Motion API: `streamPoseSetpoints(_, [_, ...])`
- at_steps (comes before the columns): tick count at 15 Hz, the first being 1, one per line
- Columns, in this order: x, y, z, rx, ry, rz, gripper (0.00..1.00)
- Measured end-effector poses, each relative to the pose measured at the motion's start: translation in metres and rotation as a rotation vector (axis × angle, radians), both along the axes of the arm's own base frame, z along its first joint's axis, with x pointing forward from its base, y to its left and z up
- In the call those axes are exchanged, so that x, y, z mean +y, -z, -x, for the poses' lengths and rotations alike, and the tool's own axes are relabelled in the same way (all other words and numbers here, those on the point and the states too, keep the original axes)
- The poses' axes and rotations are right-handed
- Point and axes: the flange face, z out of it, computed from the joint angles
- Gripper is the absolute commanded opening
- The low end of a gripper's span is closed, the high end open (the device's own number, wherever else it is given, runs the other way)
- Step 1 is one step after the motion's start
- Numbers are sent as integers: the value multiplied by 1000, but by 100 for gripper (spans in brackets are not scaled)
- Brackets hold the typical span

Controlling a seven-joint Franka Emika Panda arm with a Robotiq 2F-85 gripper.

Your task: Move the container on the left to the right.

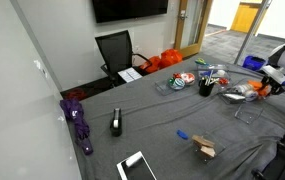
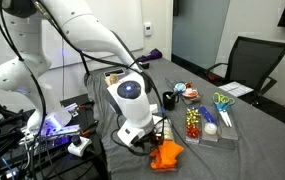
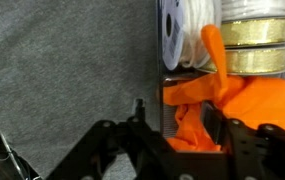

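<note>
The container point(image 3: 252, 105) is a shallow clear plastic box with crumpled orange material inside and tape rolls at its far end. It sits at the table's end in both exterior views point(image 1: 244, 94) point(image 2: 168, 155). My gripper point(image 3: 174, 112) is open and low over it. One finger is outside the container's side wall over the grey cloth, and the other is inside against the orange material. The wall lies between the fingers, and neither finger visibly presses on it. The gripper also shows in both exterior views point(image 2: 147, 138) point(image 1: 269, 80).
A dark cup of pens and scissors point(image 1: 207, 84) point(image 2: 222, 102) and a tray of small coloured items point(image 1: 182, 80) point(image 2: 194, 122) stand nearby. A plain clear box point(image 1: 248, 110), wood blocks point(image 1: 204, 148), a black dispenser point(image 1: 116, 123) and a purple object point(image 1: 79, 118) lie on the cloth.
</note>
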Motion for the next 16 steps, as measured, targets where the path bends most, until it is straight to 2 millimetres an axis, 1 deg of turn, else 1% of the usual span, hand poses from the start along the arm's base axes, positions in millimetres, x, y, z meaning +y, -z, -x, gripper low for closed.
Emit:
streamPoseSetpoints(1, [-1,0,1,3,-2,2,98])
streamPoseSetpoints(2, [-2,-1,2,7,-6,6,99])
streamPoseSetpoints(6, [-7,-10,4,38,-49,29,100])
streamPoseSetpoints(10, [-8,-33,2,54,-72,23,100])
streamPoseSetpoints(16, [4,-72,-7,34,-68,-52,100])
